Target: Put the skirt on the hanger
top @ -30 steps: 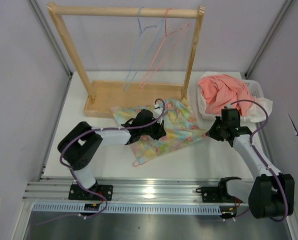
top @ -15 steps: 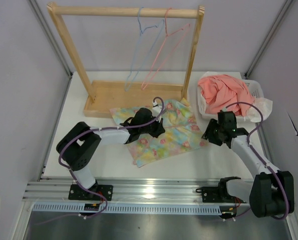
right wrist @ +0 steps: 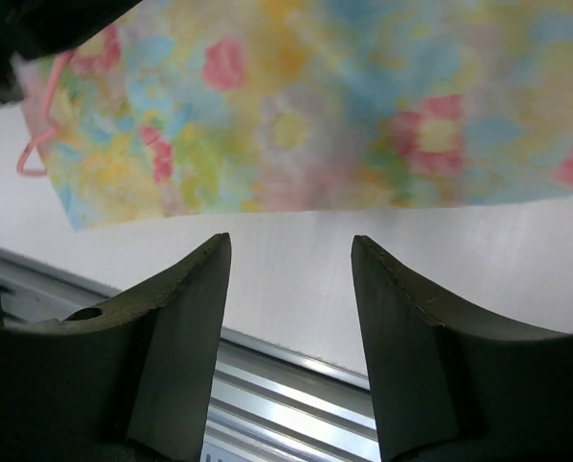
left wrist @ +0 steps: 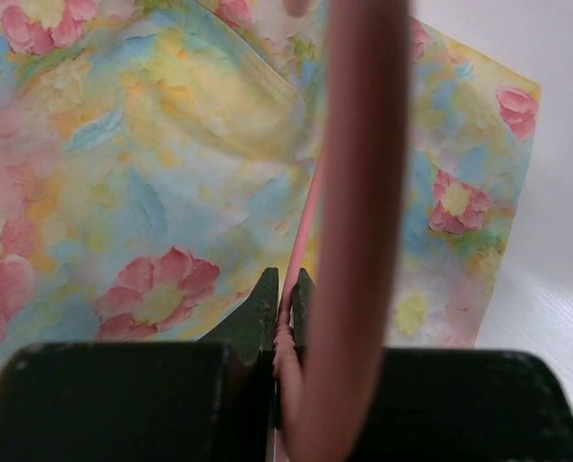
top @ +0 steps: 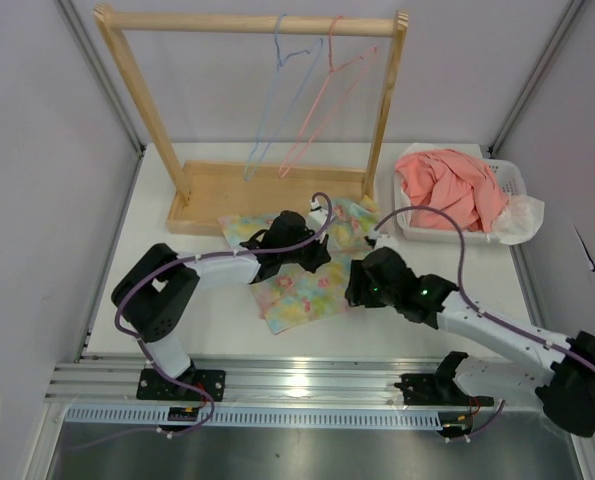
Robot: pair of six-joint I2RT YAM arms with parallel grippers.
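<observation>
The floral skirt [top: 299, 290] lies rumpled on the white table in front of the rack base. My left gripper [top: 315, 255] rests on it, shut on the thin pink wire of the hanger [left wrist: 301, 226] at its twisted neck. Most of the hanger is hidden by the cloth. One pink bend of it [right wrist: 36, 154] sticks out at the skirt's corner. My right gripper [top: 357, 286] hovers open over bare table just off the skirt's near edge [right wrist: 296, 125], with nothing between its fingers [right wrist: 185, 318].
A wooden rack [top: 247, 22] stands at the back with a light blue hanger [top: 268, 110] and a pink one [top: 322, 105] hanging from it. A white basket [top: 511, 176] at the right holds a coral garment [top: 442, 190]. An aluminium rail [top: 307, 375] runs along the near edge.
My right gripper opened, let go of the skirt's right corner and swung left from beside the basket to the skirt's near edge. The skirt lies about where it was. The left gripper stayed shut.
</observation>
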